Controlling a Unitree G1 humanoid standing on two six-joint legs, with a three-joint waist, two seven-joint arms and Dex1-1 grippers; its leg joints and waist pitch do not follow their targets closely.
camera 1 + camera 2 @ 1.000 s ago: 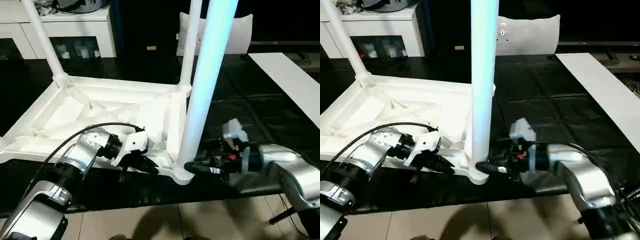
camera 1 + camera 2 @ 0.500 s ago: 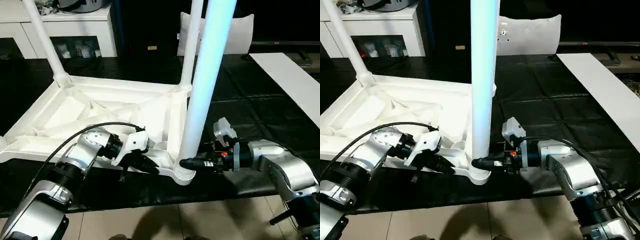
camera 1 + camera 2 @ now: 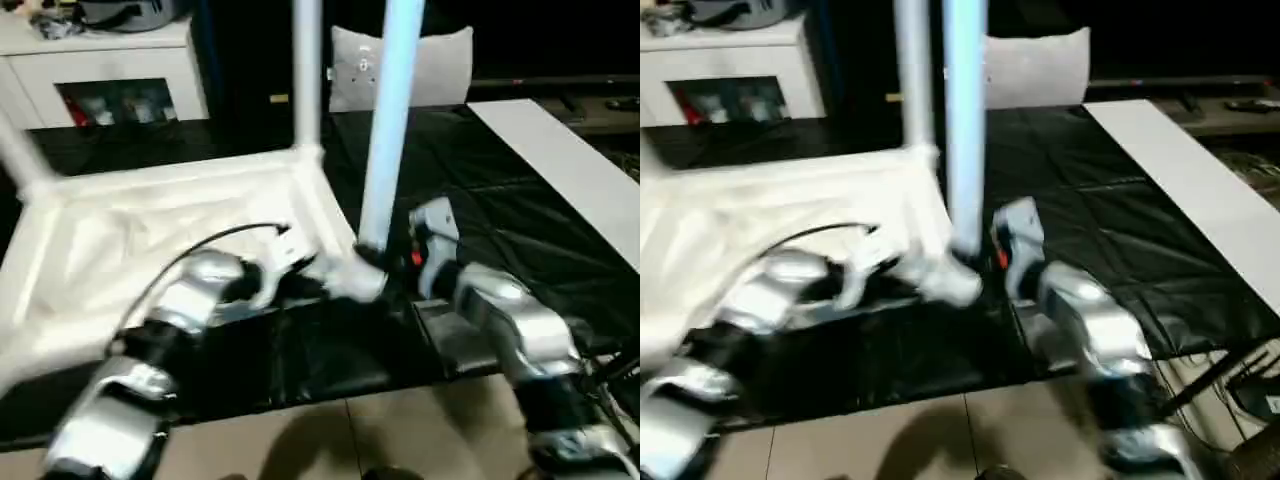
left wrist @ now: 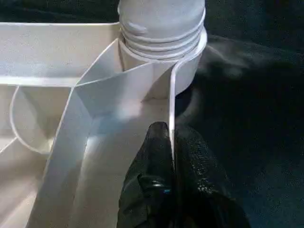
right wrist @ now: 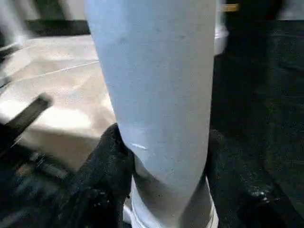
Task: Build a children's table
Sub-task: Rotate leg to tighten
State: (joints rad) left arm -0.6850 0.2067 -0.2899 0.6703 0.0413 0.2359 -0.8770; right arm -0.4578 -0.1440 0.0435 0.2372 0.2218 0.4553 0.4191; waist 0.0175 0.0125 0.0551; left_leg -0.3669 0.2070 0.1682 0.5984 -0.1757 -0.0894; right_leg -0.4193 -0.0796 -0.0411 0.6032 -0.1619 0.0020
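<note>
- Children's table (image 3: 150,220) upside down on dark mat (image 3: 520,230).
- Left gripper (image 4: 171,156) pinched on table's side wall beside corner socket (image 4: 190,71).
- Right gripper (image 5: 161,190) clamped around leg (image 3: 385,150) just above that socket.
- Step: seating the leg. Next, likely twist it home.

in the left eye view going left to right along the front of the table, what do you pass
Left forearm → left end effector → corner socket with the near leg standing in it → right end effector → right forearm → flat white board at the far right.
</note>
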